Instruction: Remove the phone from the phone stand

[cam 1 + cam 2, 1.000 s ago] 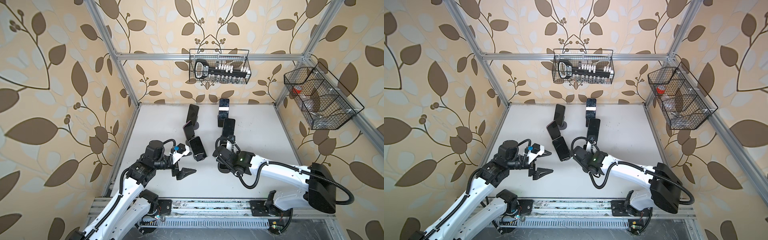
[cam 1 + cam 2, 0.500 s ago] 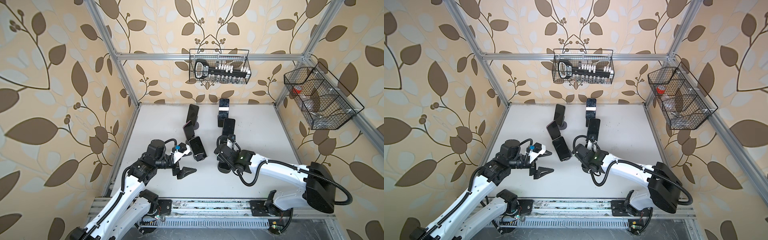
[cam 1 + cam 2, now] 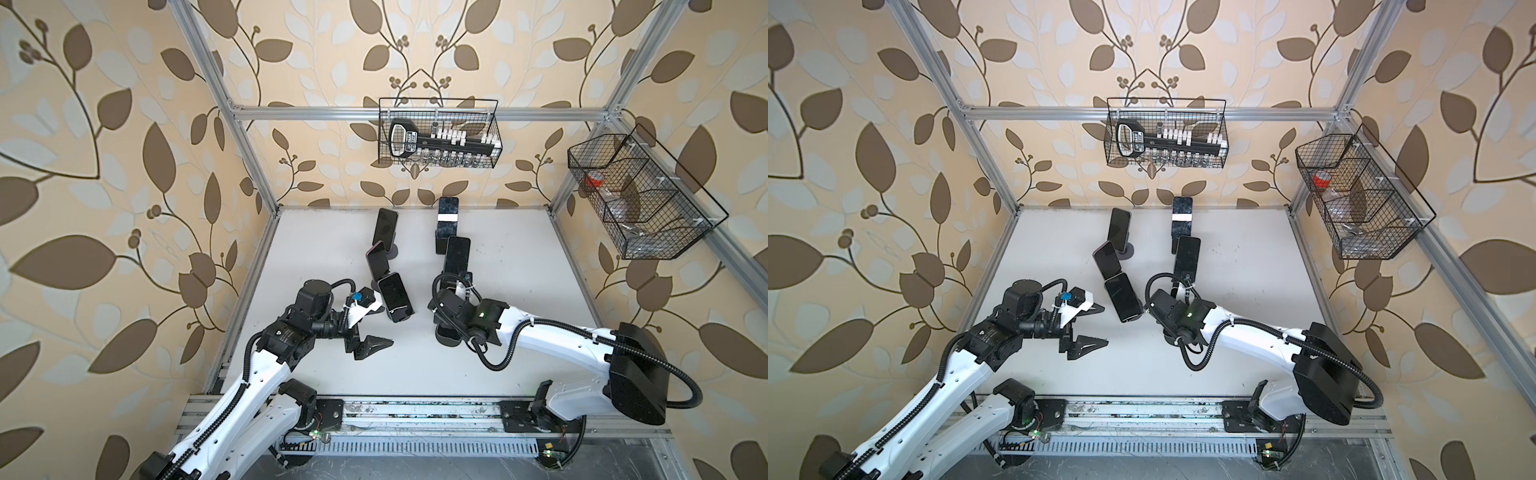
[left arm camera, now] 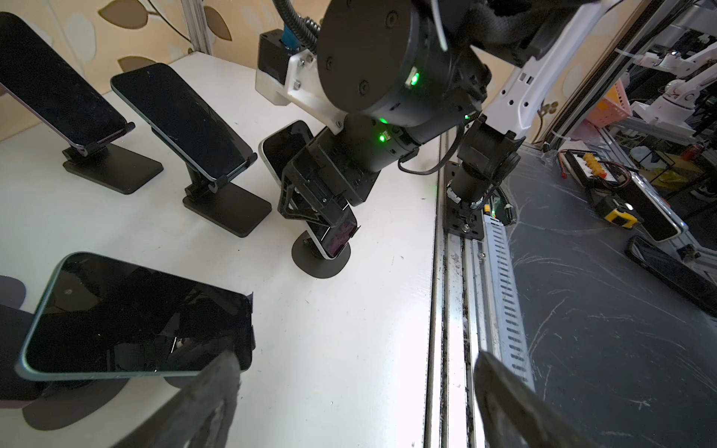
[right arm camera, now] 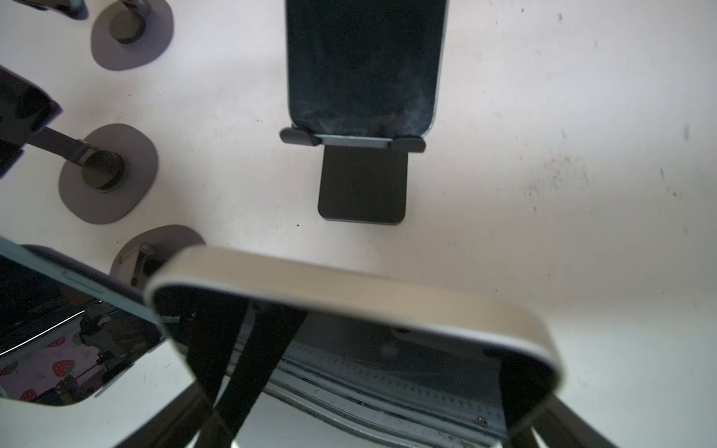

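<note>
**My right fingers straddle the silver-edged phone on its round stand**

My right gripper [image 4: 318, 219] reaches down over the silver-edged phone [image 4: 283, 149]. The phone leans back on a phone stand [image 4: 310, 263] with a round black base, at the front right of the white table [image 3: 519, 270]. I have one finger along each long edge of the phone, with the dark screen between them. Its lower end is down at the stand's base. From my right wrist camera, the phone's rounded top edge [image 5: 349, 287] fills the space between my two fingers. I cannot tell whether they press on its sides or stand just clear of them. In both top views my wrist hides the phone, and only part of the stand's base [image 3: 446, 338] shows beneath it.

My left gripper [image 3: 384, 326] hovers over the front left of the table. Its fingers are spread wide with nothing between them. It sits just beside a dark phone [image 3: 397, 297] propped on its own stand, close to that phone's near edge but not around it.

Four more phones rest on stands further back. Two are on the left [image 3: 377, 259] [image 3: 385, 226] and two on the right [image 3: 456, 254] [image 3: 446, 216].
</note>
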